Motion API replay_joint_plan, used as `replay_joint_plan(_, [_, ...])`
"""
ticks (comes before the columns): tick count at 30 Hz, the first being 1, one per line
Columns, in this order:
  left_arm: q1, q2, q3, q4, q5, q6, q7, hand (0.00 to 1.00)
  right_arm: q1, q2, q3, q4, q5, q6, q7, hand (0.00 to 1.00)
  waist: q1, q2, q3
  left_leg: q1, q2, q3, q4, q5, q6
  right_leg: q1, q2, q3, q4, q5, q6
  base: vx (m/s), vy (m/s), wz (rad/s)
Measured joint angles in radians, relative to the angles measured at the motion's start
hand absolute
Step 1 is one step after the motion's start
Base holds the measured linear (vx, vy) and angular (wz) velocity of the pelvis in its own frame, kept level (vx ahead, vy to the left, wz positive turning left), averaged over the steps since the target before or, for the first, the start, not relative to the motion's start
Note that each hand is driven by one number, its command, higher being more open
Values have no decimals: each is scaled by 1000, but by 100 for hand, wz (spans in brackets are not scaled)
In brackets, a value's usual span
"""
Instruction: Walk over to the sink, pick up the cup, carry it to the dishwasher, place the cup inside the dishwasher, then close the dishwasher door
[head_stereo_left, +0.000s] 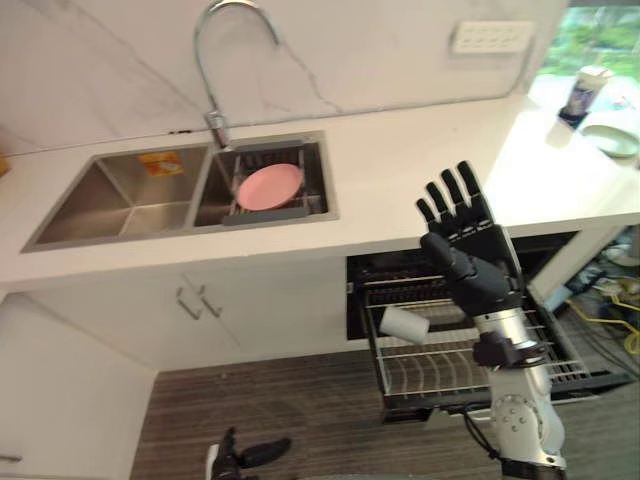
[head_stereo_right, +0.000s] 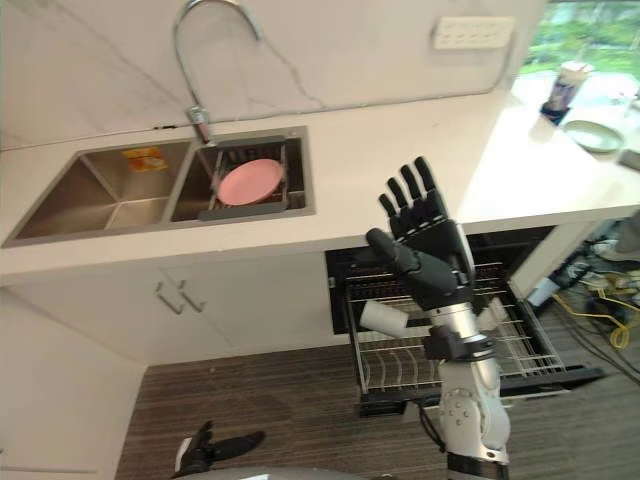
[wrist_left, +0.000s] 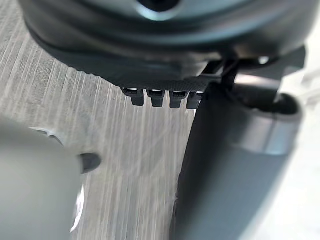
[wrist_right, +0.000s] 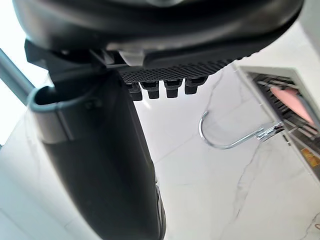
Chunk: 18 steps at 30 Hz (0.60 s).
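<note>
At the kitchen counter, my rig's right hand (head_stereo_left: 470, 250) stands raised in front of the open dishwasher (head_stereo_left: 400, 268), fingers straight and spread wide, holding nothing. Just left of its wrist in the head views, the white cylindrical cup (head_stereo_left: 405, 322) lies on its side in the pulled-out wire rack (head_stereo_left: 440, 372), towards the rack's left end and clear of the hand (so the cup is in the machine, and the machine is not yet shut). The left hand (head_stereo_left: 245, 455) hangs low over the grey striped wood floor (head_stereo_left: 300, 400), its fingers loosely extended and empty. Up on the white stone countertop (head_stereo_left: 400, 175), a double stainless-steel sink (head_stereo_left: 120, 200) sits to the left of the dishwasher. A round pink plate (head_stereo_left: 270, 186) rests on a drainer in its right basin, below the curved chrome tap (head_stereo_left: 215, 50). At the counter's far right end, a dark cup with a white lid (head_stereo_left: 586, 92) stands near a pale shallow dish (head_stereo_left: 612, 138).
</note>
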Motion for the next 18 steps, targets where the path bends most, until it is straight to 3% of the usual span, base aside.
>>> replay_joint_plan(4, [-4,17,-20,-1,-19,-2,-25,100,1,10,74,17,-7,1,8,100,-2,-16,12,16,-24,3,2,-12,19,-47,-61,83,132,-31,2,-8,80,-1])
replay_joint_plan(5, [-4,23,-22,3,-43,-1,-31,100,11,22,96,30,-11,1,9,100,-2,-26,20,26,-38,3,3,-20,30,-80,-85,177,217,-48,-20,-47,103,-2])
replay_joint_plan(7, [-5,34,-40,5,-52,-1,-42,100,34,34,100,29,-11,-1,9,100,-21,-38,30,24,-46,-36,25,-32,43,-135,-84,333,338,-73,-80,-53,58,53])
replay_joint_plan(8, [-6,54,-62,6,-55,1,-45,100,67,44,99,25,-11,-4,7,100,-49,-34,35,10,-41,-95,46,-45,49,-160,-28,494,380,-111,-53,-42,-70,176])
replay_joint_plan(9, [-8,76,-80,9,-53,13,-54,100,130,51,101,-3,-12,-9,-23,100,-80,-53,46,-29,-39,-189,80,-48,48,-174,77,671,351,-152,-20,-25,-101,196])
replay_joint_plan(11, [-26,103,-80,-2,-35,26,-72,100,161,62,105,-34,-12,-14,-58,100,-71,-108,51,-42,-86,-223,84,-35,35,-200,91,735,240,-102,-24,9,-77,109])
replay_joint_plan(12, [-51,108,-80,12,-5,34,-73,100,157,56,104,-30,-12,-15,-65,100,-55,-118,52,-39,-101,-226,76,-26,30,-195,76,737,214,-125,5,66,-54,20])
replay_joint_plan(13, [-49,102,-88,10,2,45,-72,100,161,50,98,-29,-13,-15,-68,100,-56,-96,52,-36,-83,-230,62,-19,28,-166,93,732,147,-94,2,83,-53,6])
replay_joint_plan(16, [-41,102,-96,11,-42,46,-103,100,168,52,6,-32,-5,-15,-62,100,-59,-77,45,-29,-51,-216,16,-2,23,-123,122,740,25,-30,-9,94,-11,-14])
replay_joint_plan(17, [-38,86,-97,45,-60,3,-136,100,226,69,-43,-99,12,-15,-49,100,-85,-58,53,7,-34,-193,1,-12,15,-86,141,763,-4,-29,-19,61,-17,-8])
replay_joint_plan(18, [-38,86,-97,45,-60,3,-136,100,226,69,-43,-99,12,-15,-49,100,-85,-58,53,7,-34,-193,1,-12,15,-86,141,763,-4,-29,-19,0,0,0])
